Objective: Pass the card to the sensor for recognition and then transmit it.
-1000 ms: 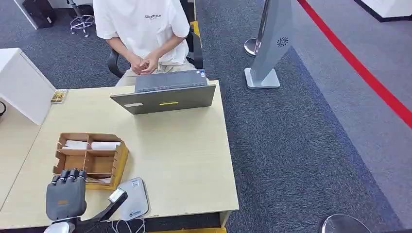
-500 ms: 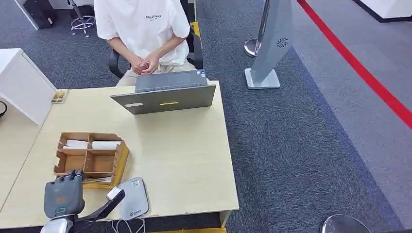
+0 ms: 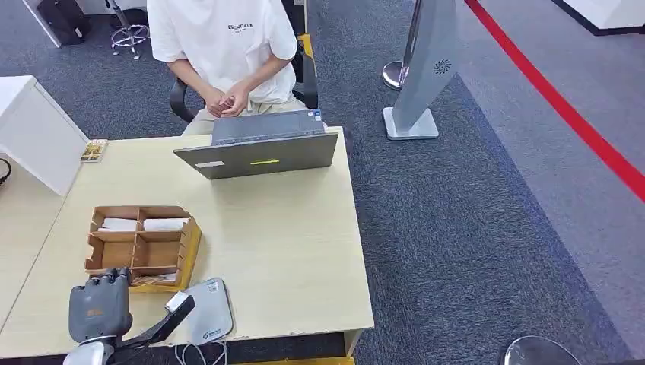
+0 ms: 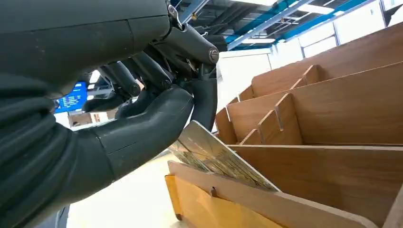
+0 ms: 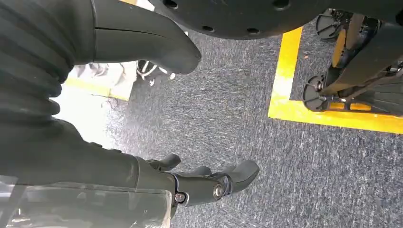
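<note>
Almost where it was a second ago, the left robot hand (image 3: 97, 310) now sits at the near edge of the wooden box (image 3: 186, 255) on the counter (image 3: 289, 251). From the wrist, its thumb and fingers (image 4: 204, 102) are closing on the top edge of a card (image 4: 214, 154) that leans in the box's front slot; I'd call it pinched, though the card is not yet lifted out. The right robot hand (image 5: 209, 183) hangs over the carpet, fingers loosely apart, holding nothing. This looks like the pick-up step. Next, the card must be drawn up clear of the slot and carried to the grey sensor (image 3: 211, 310) just beside the box, held flat over it.
</note>
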You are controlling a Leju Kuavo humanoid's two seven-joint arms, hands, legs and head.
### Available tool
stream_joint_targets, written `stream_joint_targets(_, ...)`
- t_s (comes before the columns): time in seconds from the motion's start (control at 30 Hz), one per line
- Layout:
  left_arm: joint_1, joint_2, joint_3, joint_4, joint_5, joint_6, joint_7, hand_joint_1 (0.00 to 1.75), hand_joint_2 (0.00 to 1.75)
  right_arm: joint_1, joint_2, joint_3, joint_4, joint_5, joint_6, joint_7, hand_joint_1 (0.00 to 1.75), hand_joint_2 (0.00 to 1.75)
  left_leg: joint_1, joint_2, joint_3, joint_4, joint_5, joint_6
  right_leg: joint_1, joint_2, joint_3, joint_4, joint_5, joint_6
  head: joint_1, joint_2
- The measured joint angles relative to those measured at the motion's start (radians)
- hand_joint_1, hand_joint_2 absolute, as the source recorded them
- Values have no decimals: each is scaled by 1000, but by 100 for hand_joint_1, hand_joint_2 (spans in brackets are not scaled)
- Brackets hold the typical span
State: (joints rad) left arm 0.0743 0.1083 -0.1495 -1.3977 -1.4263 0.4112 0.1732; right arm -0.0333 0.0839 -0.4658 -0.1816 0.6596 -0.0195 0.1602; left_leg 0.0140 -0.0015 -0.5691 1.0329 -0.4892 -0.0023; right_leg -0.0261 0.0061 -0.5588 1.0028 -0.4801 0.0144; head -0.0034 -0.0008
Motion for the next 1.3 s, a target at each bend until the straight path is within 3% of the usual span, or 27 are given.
stream_joint_targets(0.7, 32, 0, 0, -92, -16, 60, -12, 175, 175, 0, 0, -8, 0, 13, 0, 7, 0, 175, 0, 0, 0, 0, 0, 0, 0, 0, 0, 0, 0, 0, 0, 0)
stream_joint_targets(0.73, 34, 0, 0, -95, -17, 63, -12, 0, 175, 0, 0, -8, 0, 14, 0, 7, 0, 175, 0, 0, 0, 0, 0, 0, 0, 0, 0, 0, 0, 0, 0, 0)
stream_joint_targets(1.3, 45, 0, 0, -101, 3, 83, -14, 0, 175, 0, 0, -9, 0, 23, 0, 10, 0, 175, 0, 0, 0, 0, 0, 0, 0, 0, 0, 0, 0, 0, 0, 0)
